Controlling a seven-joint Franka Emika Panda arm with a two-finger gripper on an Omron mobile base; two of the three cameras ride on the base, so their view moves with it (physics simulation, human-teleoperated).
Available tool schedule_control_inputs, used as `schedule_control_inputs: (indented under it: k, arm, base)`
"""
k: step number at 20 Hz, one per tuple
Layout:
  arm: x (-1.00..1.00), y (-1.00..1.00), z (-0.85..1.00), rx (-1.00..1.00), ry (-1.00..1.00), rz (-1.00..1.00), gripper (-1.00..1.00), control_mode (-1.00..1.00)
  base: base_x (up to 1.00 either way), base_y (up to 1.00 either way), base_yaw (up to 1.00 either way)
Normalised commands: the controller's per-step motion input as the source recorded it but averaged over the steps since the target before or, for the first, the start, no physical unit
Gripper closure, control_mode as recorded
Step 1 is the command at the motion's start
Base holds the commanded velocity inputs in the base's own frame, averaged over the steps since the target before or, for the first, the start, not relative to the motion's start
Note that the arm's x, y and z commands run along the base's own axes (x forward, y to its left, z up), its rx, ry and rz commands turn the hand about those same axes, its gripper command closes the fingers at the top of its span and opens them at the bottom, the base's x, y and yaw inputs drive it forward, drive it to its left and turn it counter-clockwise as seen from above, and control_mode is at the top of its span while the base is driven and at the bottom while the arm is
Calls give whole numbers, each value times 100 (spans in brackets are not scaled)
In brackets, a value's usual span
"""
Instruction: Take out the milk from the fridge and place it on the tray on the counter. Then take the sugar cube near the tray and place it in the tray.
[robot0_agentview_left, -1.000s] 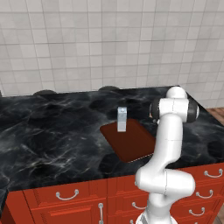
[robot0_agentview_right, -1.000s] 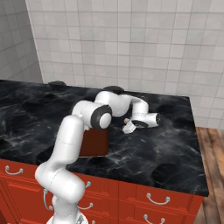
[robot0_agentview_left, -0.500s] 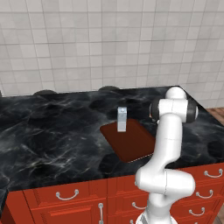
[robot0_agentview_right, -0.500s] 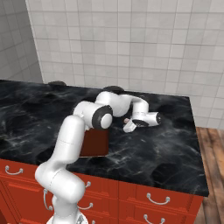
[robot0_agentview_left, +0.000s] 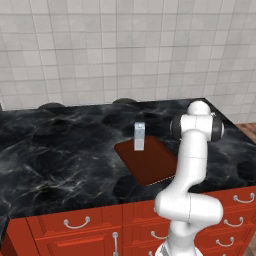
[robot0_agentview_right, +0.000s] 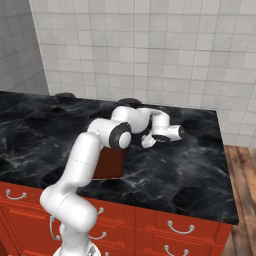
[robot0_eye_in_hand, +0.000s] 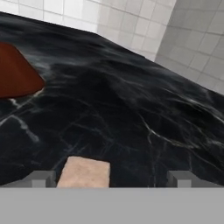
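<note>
while the milk (robot0_agentview_left: 139, 136) already stands upright on the tray (robot0_agentview_left: 155, 165), the remaining item is the sugar cube (robot0_eye_in_hand: 84, 173), which lies on the black counter (robot0_agentview_left: 60, 155) just off the tray's right side. in the hand view the cube sits low in the frame, between the two fingertips (robot0_eye_in_hand: 40, 178) but well nearer the left one than the right, so it is off centre in the opening. the gripper (robot0_agentview_right: 148, 140) is spread fully wide and holds nothing. the cube shows no long axis to speak of; its faces look roughly square to the jaws. judgement: the coming move turns on a small sideways correction toward that left fingertip, then a short descent, before closing. the tray corner (robot0_eye_in_hand: 17, 72) lies up and left of the cube in the hand view, apart from it.
</note>
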Motion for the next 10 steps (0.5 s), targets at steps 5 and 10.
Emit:
schedule_control_inputs:
  k: [5,10]
  arm:
    - [0,6,-28,0,0,0,100,-100]
    - [-1,0,-24,0,0,0,100,-100]
  base:
    - [0,0,0]
    - [0,0,0]
